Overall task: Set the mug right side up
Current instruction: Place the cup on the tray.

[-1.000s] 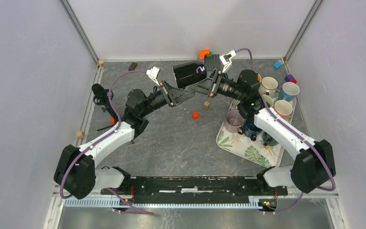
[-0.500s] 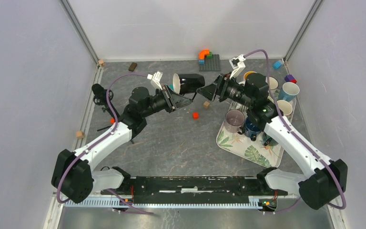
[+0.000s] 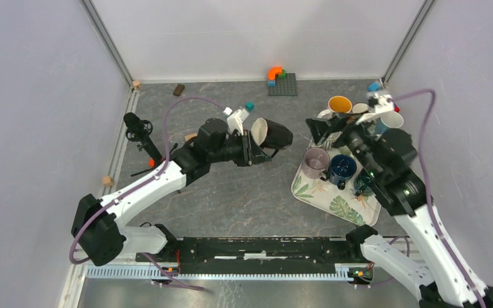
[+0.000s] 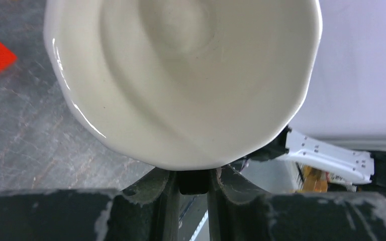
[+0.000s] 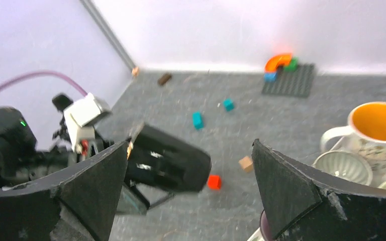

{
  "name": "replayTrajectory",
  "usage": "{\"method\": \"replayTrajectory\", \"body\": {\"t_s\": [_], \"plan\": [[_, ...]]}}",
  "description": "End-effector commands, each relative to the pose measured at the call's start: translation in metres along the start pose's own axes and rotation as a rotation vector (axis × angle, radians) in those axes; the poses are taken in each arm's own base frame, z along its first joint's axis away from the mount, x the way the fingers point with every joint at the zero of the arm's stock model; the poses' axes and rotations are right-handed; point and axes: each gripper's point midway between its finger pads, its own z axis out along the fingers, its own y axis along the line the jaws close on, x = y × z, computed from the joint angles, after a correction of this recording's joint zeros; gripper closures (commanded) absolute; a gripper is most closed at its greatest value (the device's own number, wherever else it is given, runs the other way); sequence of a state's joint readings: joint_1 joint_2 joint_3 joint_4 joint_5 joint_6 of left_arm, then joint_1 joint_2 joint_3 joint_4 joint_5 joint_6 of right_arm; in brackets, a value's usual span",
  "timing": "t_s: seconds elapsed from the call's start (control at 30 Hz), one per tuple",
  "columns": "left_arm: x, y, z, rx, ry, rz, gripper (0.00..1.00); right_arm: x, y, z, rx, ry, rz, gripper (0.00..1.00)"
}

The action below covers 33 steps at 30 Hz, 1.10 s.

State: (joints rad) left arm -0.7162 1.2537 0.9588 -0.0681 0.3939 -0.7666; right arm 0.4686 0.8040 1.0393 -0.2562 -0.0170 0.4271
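Mid-frame, the left gripper (image 3: 251,144) pinches the sideways mug (image 3: 277,135) by its handle, seemingly to upright it; the right gripper (image 3: 318,130) hangs spread.

The mug (image 3: 273,135) lies on its side over the middle of the table (image 3: 244,192), its handle in my left gripper (image 3: 257,142), which reaches in from the left. My right gripper (image 3: 318,128) is just right of the mug, apart from it, over the back of the tray (image 3: 337,206). Cups (image 3: 342,168) stand on the tray at the right. A baseplate (image 3: 282,85) lies behind, by the back wall
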Motion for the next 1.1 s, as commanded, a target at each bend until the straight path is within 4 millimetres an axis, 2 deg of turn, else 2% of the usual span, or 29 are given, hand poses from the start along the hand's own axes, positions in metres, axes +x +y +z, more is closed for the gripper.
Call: {"method": "replayTrajectory", "body": {"t_s": [0.0,0.17,0.37,0.53,0.67,0.83,1.07], "plan": [[0.001,-0.030,0.006,0.040,0.029,0.176,0.98,-0.049,-0.019,-0.031,0.133,-0.196,-0.043,0.02],[0.030,-0.030,0.022,0.000,0.146,0.235,0.98,-0.075,-0.021,-0.062,0.154,-0.327,-0.032,0.02],[0.057,-0.039,0.040,-0.006,0.232,0.289,0.98,-0.089,-0.027,-0.088,0.192,-0.424,-0.016,0.02],[0.079,-0.043,0.064,-0.021,0.274,0.333,0.98,-0.090,-0.028,-0.091,0.194,-0.427,-0.017,0.02],[0.088,-0.042,0.084,-0.062,0.262,0.396,0.98,-0.088,-0.027,-0.090,0.186,-0.420,-0.013,0.02],[0.096,-0.039,0.105,-0.081,0.218,0.439,0.98,-0.087,-0.025,-0.091,0.175,-0.412,-0.014,0.02],[0.104,-0.038,0.122,-0.068,0.186,0.511,0.98,-0.088,-0.025,-0.094,0.183,-0.406,-0.027,0.02]]}}
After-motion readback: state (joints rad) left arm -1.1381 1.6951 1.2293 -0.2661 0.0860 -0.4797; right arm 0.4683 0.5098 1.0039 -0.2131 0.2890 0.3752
